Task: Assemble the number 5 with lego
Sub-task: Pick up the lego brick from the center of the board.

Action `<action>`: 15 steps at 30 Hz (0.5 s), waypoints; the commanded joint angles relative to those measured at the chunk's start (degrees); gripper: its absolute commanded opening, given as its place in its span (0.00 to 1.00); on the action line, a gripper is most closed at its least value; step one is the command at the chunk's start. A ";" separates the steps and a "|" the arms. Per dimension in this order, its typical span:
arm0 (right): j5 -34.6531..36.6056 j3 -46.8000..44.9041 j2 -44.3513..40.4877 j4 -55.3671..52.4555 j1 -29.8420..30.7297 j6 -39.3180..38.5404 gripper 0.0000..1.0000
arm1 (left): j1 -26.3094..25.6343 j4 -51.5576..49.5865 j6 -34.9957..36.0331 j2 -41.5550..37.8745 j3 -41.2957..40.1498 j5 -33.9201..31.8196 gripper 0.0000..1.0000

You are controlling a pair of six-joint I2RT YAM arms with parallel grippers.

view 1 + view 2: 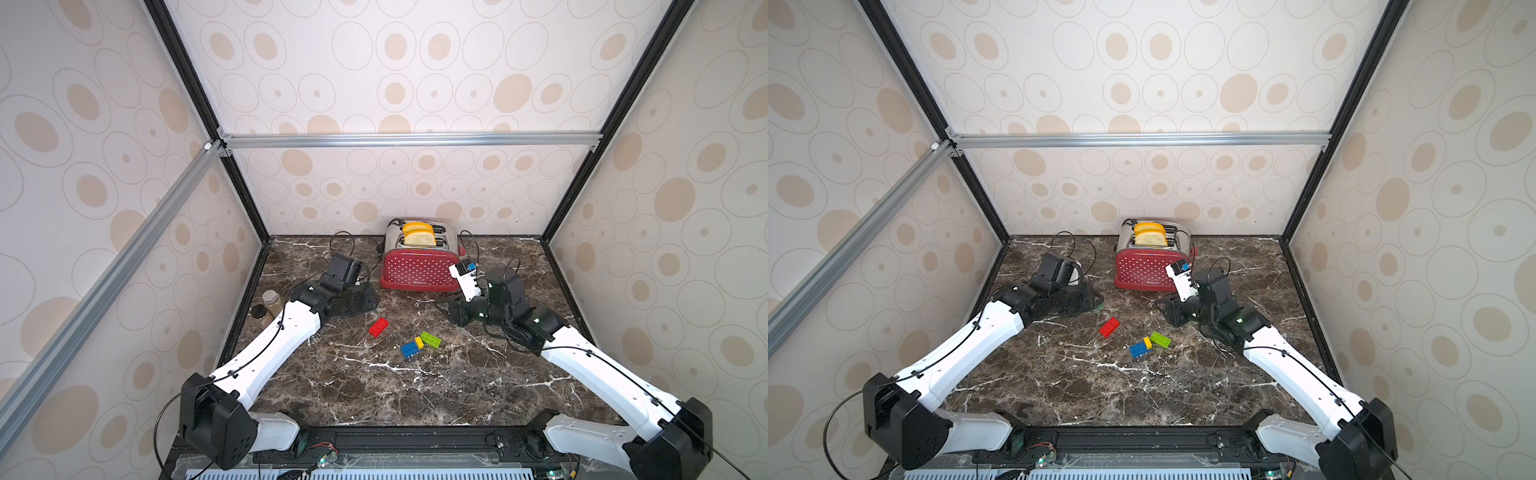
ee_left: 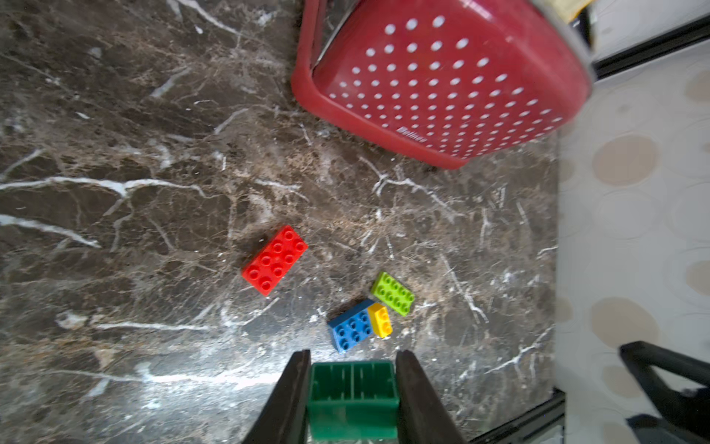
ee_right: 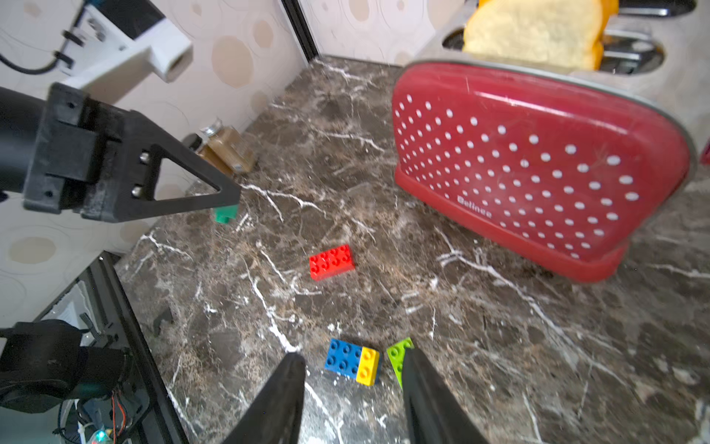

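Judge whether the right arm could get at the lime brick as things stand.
Probably yes. The right gripper is open and empty, and the lime brick lies just ahead of its jaws, nothing between. The yellow brick close by may crowd the grasp.

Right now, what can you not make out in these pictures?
Dark-green brick: lost in the top left view behind the left gripper.
Lime-green brick: half hidden by the right gripper, right wrist view.
Jar: blurred in right wrist view.
Toaster: cut off by the left wrist view's edge.
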 commanded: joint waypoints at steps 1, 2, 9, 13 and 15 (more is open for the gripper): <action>-1.78 -4.55 -1.51 14.66 1.36 -1.50 0.46 | 0.59 8.41 -9.49 -2.47 0.03 4.70 0.31; -1.71 -5.65 -1.68 17.32 2.00 -2.41 0.46 | 0.61 10.15 -11.50 -2.90 -0.66 5.66 0.30; -0.13 -10.39 0.13 31.63 5.49 -5.43 0.48 | 0.54 23.05 -24.36 -5.48 -5.30 12.18 0.31; 0.87 -10.69 2.53 37.30 6.72 -6.25 0.50 | 0.57 27.19 -28.66 -7.04 -7.25 13.47 0.31; 1.17 -9.76 3.85 38.40 7.12 -6.83 0.51 | 0.61 28.52 -30.24 -7.58 -7.98 13.94 0.32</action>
